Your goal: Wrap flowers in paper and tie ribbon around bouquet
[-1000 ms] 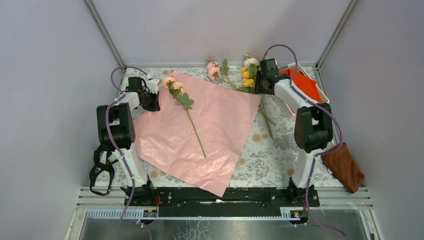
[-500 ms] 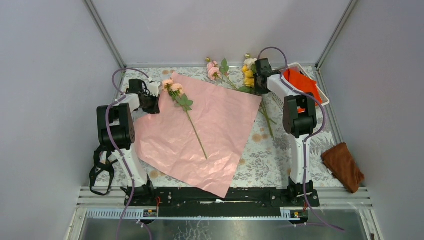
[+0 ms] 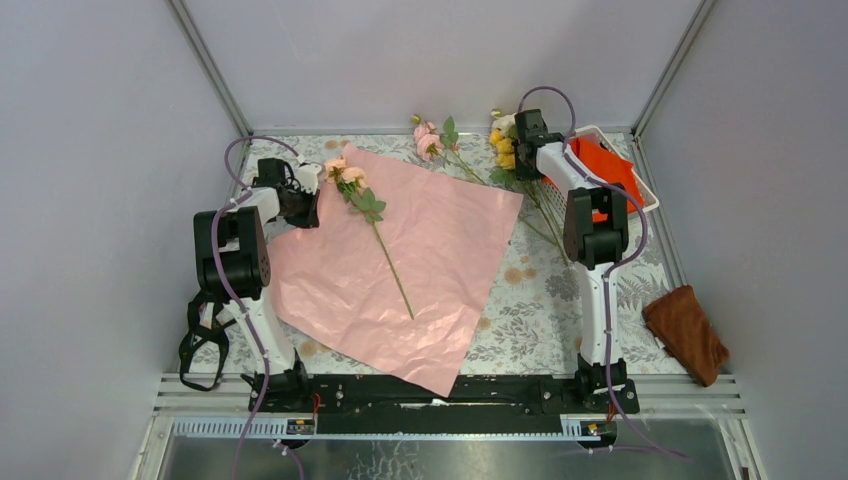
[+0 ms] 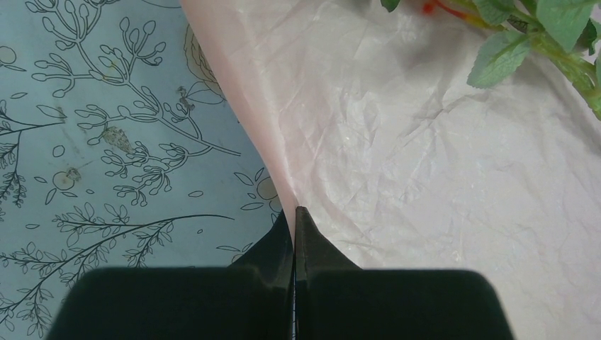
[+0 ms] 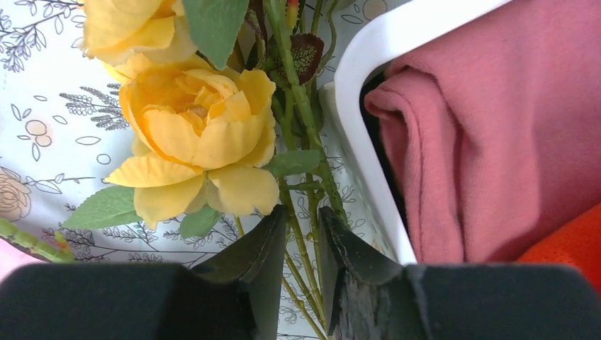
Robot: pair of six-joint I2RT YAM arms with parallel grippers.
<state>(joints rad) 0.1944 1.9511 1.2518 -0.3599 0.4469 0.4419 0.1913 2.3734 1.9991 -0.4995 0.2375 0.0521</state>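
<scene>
Pink paper [image 3: 420,260], pale and crinkled, lies spread like a diamond over the middle of the floral-printed tablecloth [image 3: 545,300], its near corner pointing toward the arm bases. 1 long-stemmed pink flower [image 3: 350,175] lies on the sheet, with its blooms at the far left corner and its thin stem running toward the sheet's middle. A 2nd pink sprig [image 3: 430,143] lies off the paper at the far edge of the tablecloth. The left gripper [image 4: 293,221] stands at the paper's left edge, its 2 fingers pressed fully together with the thin border of the sheet pinched between their tips. In the left wrist view that border rises into the tips, with tablecloth on one side, paper on the other and green leaves at the upper right. The right gripper [image 5: 302,230] reaches to the far right, its jaws drawn in to a narrow gap but not yet closed around several thin green stems of the yellow flowers [image 5: 195,120], whose blooms sit just beyond the fingertips. Just beside its right finger curves the rim of a white basket [image 5: 358,134], which holds a folded orange-red cloth [image 3: 605,165]. In the top view these stems trail toward the near side, between the paper's right corner and the basket. A small brown cloth [image 3: 686,332] lies at the near right, well apart from everything else.
</scene>
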